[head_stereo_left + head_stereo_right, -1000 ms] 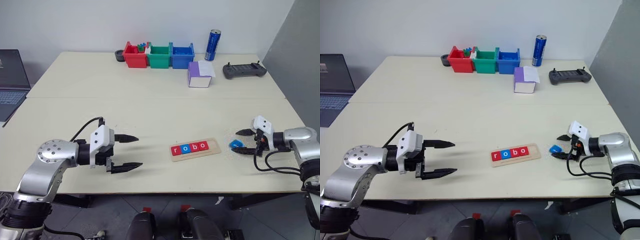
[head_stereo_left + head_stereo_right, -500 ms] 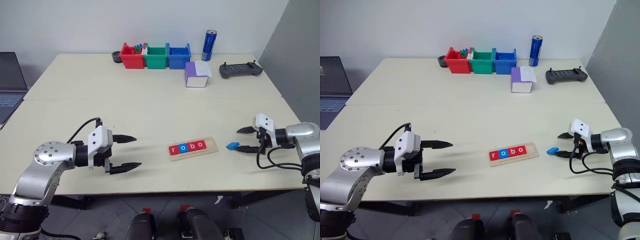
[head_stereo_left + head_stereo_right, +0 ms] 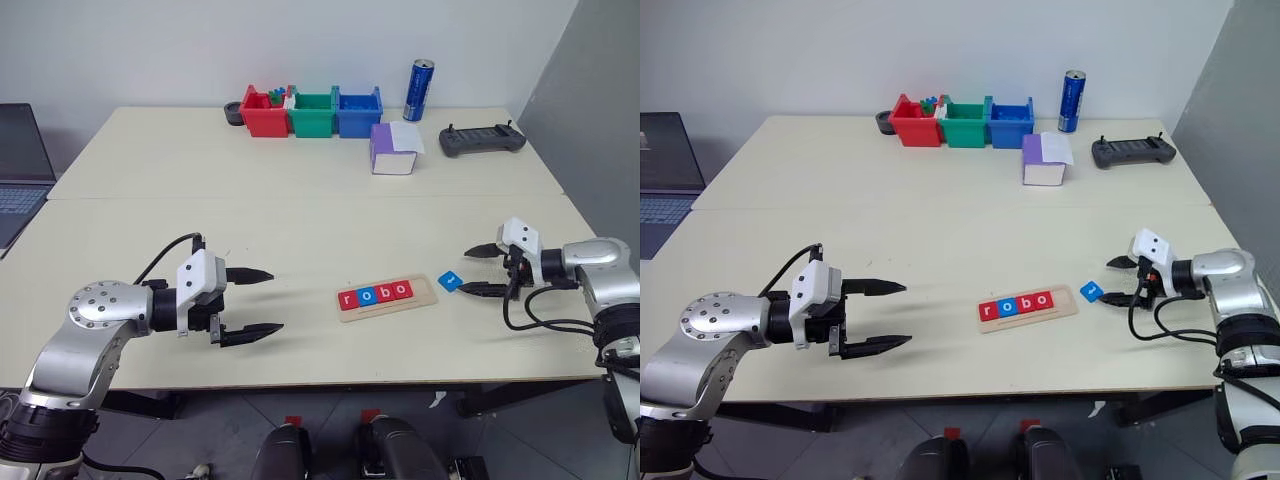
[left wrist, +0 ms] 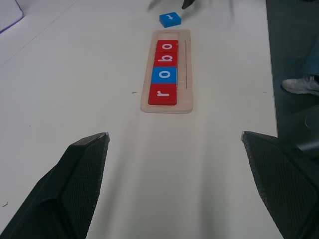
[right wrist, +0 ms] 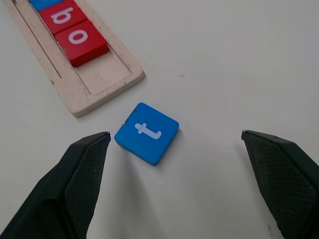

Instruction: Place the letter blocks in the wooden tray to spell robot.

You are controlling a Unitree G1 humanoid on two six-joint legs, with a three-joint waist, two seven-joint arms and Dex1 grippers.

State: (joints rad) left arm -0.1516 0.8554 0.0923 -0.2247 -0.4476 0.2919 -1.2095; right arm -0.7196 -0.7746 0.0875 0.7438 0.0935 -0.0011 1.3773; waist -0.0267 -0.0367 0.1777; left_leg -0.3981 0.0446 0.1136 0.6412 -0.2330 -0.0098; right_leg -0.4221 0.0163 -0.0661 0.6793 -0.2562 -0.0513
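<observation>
The blue t block (image 5: 146,133) lies flat on the counter (image 3: 300,230), just right of the tray (image 3: 388,297), turned askew to it. The tray holds r, o, b, o, with its right end slot (image 5: 107,74) bare. The right gripper (image 3: 478,270) sits just right of the block, fingers wide apart, touching nothing. A good grasp would close squarely on two opposite edges, then square the tile to the slot before lowering. The left gripper (image 3: 258,302) hovers well left, fingers apart, empty.

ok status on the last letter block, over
Both hands open, left hand idle, right hand just behind the blue t block. Block flat on the table by the wooden tray, last slot free. Nothing in the way.
</observation>
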